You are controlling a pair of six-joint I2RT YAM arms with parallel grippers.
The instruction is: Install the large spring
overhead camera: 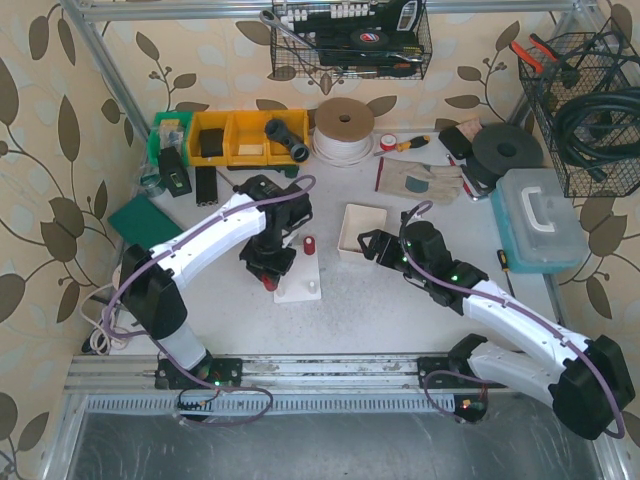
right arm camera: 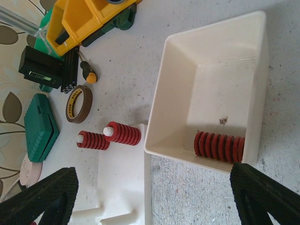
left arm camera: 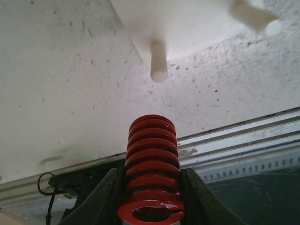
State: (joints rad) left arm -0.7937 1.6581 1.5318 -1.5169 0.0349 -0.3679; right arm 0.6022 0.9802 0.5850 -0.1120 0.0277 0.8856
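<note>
My left gripper [overhead camera: 268,272] is shut on a large red spring [left arm camera: 151,173], held at the left edge of the white peg plate [overhead camera: 298,283]. In the left wrist view the spring points toward a bare white peg [left arm camera: 159,61] and is apart from it. Two red springs [right arm camera: 123,133] [right arm camera: 93,140] sit on pegs at the plate's far end. My right gripper [overhead camera: 375,245] is open and empty, over the near wall of the white tray [right arm camera: 206,56], which holds one more red spring [right arm camera: 219,146].
A tape roll [right arm camera: 78,103] and a green case [right arm camera: 41,126] lie left of the plate. Yellow bins [overhead camera: 240,135], a cord spool [overhead camera: 343,128], gloves [overhead camera: 420,180] and a pale blue case [overhead camera: 540,220] line the back and right. A metal rail [left arm camera: 243,140] runs along the near edge.
</note>
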